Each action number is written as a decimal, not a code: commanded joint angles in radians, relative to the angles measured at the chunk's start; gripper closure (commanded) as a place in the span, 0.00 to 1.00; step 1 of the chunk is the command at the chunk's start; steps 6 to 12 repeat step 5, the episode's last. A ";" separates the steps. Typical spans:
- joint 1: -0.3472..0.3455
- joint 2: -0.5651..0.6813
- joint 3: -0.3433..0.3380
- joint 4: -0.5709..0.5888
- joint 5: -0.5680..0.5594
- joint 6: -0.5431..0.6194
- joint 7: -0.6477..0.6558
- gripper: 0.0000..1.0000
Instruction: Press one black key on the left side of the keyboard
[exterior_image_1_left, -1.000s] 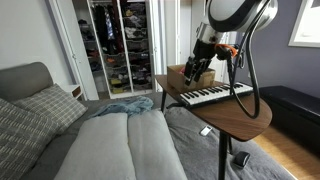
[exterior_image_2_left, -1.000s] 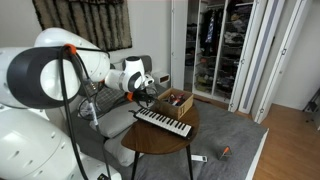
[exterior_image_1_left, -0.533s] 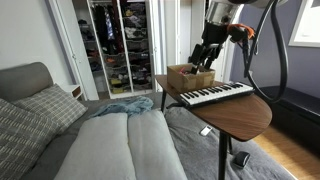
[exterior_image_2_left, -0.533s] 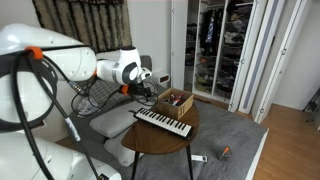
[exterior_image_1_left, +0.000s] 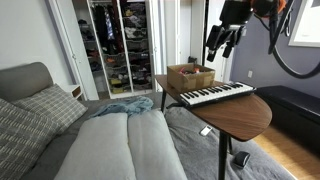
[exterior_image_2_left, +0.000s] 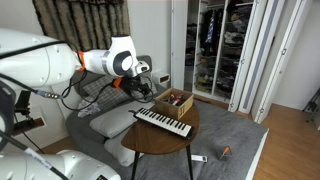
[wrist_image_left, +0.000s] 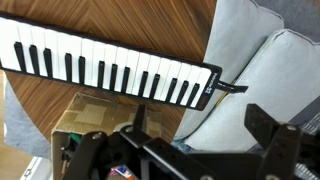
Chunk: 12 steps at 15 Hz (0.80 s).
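- The gripper (exterior_image_1_left: 222, 42) hangs high above the desk (exterior_image_1_left: 245, 118), clear of everything. In the wrist view its fingers (wrist_image_left: 137, 120) stand wide apart and hold nothing.
- The keyboard (exterior_image_1_left: 213, 94) lies flat across the middle of the desk, with the cardboard box (exterior_image_1_left: 190, 77) just behind it.
- Risk: wide fingers can land on white keys, or on two keys at once. Narrowing them before you descend would probably help.
- Risk: the black keys are short and narrow, so a small drift in the long drop means a miss.
- Risk: the box (wrist_image_left: 75, 118) is close to the keys; a finger may clip its rim if you come down on that side.
- Risk: the slim keyboard (wrist_image_left: 100, 68) may skid toward the edge if pushed at an angle.
- A short black piece sticks out of one end of the keyboard, with grey cushions (wrist_image_left: 275, 70) below.
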 joint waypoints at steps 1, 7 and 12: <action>-0.038 -0.090 0.013 -0.008 -0.025 -0.078 0.069 0.00; -0.034 -0.081 0.001 0.001 -0.008 -0.075 0.049 0.00; -0.034 -0.081 0.001 0.001 -0.008 -0.075 0.049 0.00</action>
